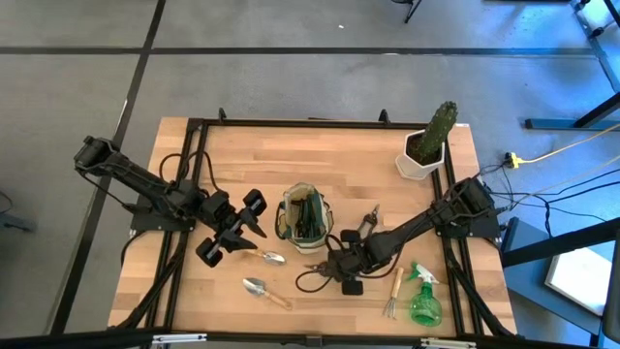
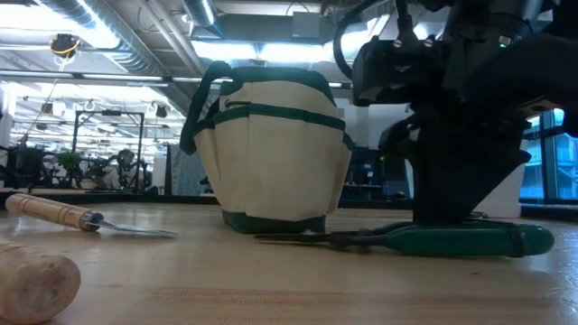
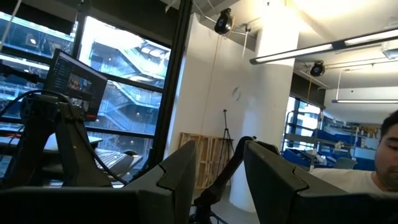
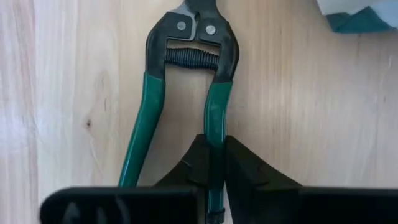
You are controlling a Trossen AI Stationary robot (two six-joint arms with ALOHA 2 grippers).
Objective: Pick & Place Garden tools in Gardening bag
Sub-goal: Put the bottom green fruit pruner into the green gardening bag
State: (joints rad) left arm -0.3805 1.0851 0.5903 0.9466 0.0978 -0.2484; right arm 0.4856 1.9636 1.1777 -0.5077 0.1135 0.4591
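Observation:
Green-handled pruners [image 4: 186, 81] lie flat on the wooden table, just near of the olive and beige gardening bag [image 1: 306, 215]; the low view shows the pruners [image 2: 452, 240] in front of the bag [image 2: 271, 153]. My right gripper [image 4: 213, 158] stands over them, shut on one handle. A wooden-handled trowel [image 1: 263, 291], a second small scoop [image 1: 267, 257], a hand fork [image 1: 391, 296] and a green spray bottle [image 1: 423, 299] lie on the table. My left gripper [image 1: 258, 215] hangs open left of the bag, holding nothing. My right gripper pinches one of the pruners' two green handles [image 4: 216, 127] between its two fingers, past the handle's middle toward its free end. The fingers [image 4: 198, 163] come steeply from above and close across the handle. The pruners lie on the table.
A cactus in a white pot [image 1: 428, 145] stands at the far right corner. A small dark tool [image 1: 370, 225] lies right of the bag. In the left wrist view a person [image 3: 385, 162] shows in the room beyond the table.

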